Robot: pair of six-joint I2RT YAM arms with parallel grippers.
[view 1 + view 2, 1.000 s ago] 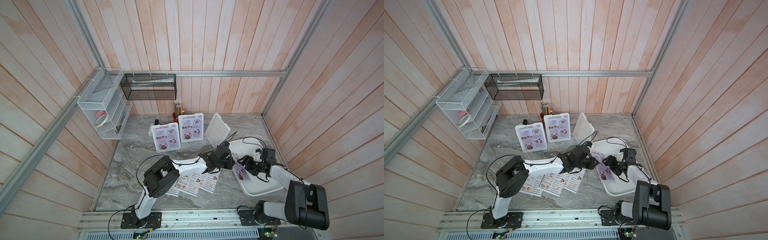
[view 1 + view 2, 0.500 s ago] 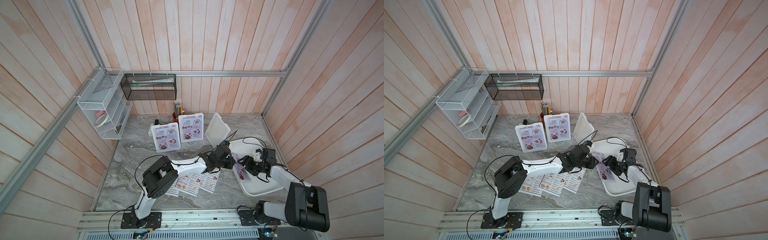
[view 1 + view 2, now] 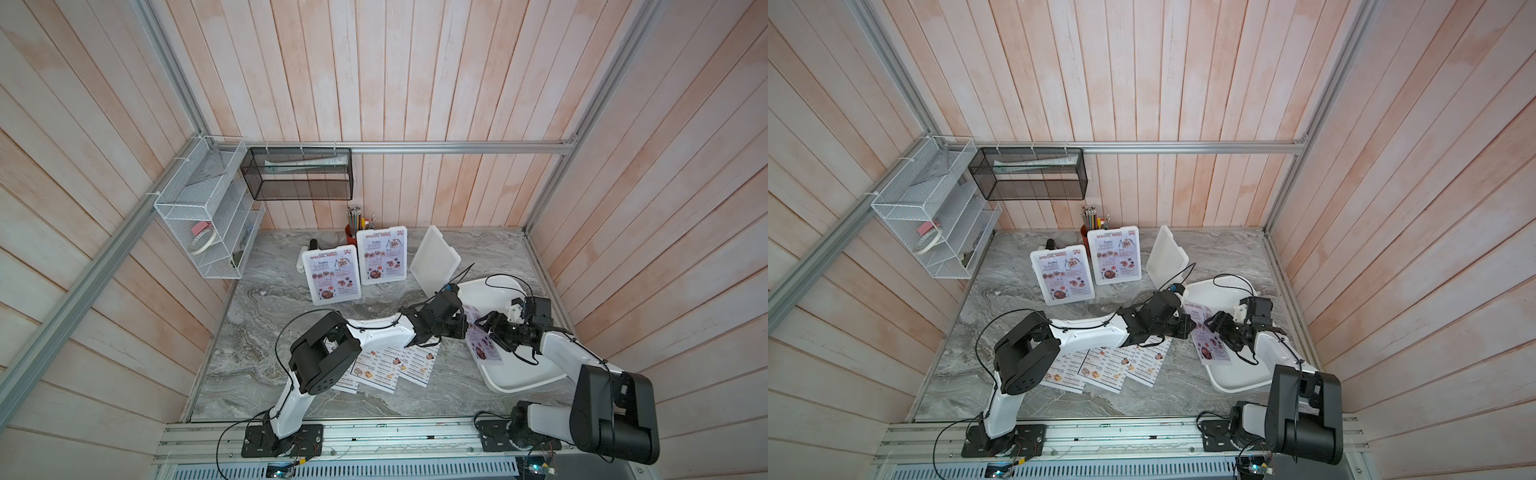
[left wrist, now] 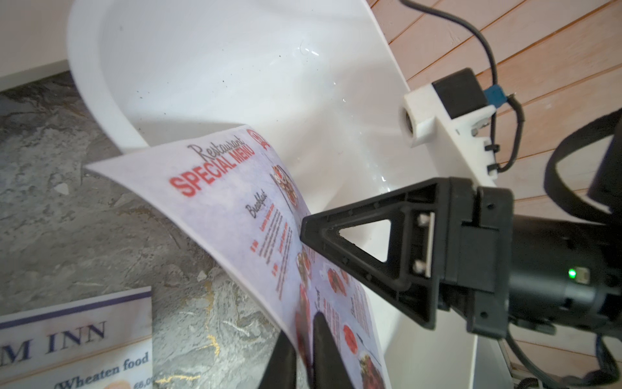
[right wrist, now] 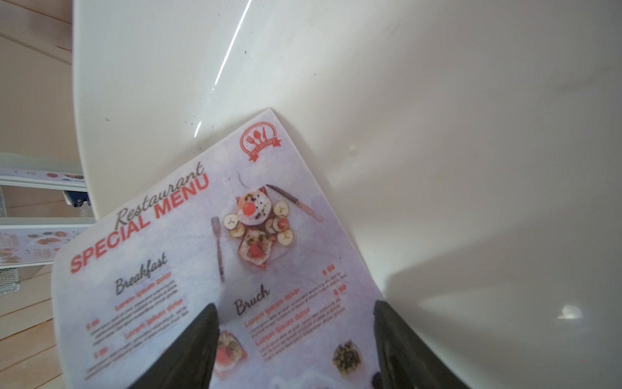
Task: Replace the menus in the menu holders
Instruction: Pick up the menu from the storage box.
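Observation:
A pale lilac "SPECIAL MENU" sheet [image 4: 242, 208] curves up out of the white tray [image 3: 523, 374] at the right. My left gripper [image 4: 308, 323] is shut on the sheet's lower edge, pinching it between both fingers. My right gripper [image 5: 295, 303] stands open over the same sheet [image 5: 202, 252], and its finger [image 4: 370, 235] points at the printed face. Three white "DIM SUM INN" menus [image 3: 395, 365] lie fanned on the table under my left arm. Two menu holders [image 3: 331, 276] [image 3: 381, 255] stand upright with lilac menus inside. A third holder [image 3: 434, 259] shows only blank white.
A red pen cup [image 3: 351, 232] stands behind the holders at the back wall. A white wire shelf [image 3: 203, 216] hangs at the left and a black mesh basket [image 3: 299, 174] on the back wall. The tray lies close to the right wall.
My left gripper's fingers have closed onto the edge of the lilac sheet. Both arms have hardly moved, and the right gripper stays open.

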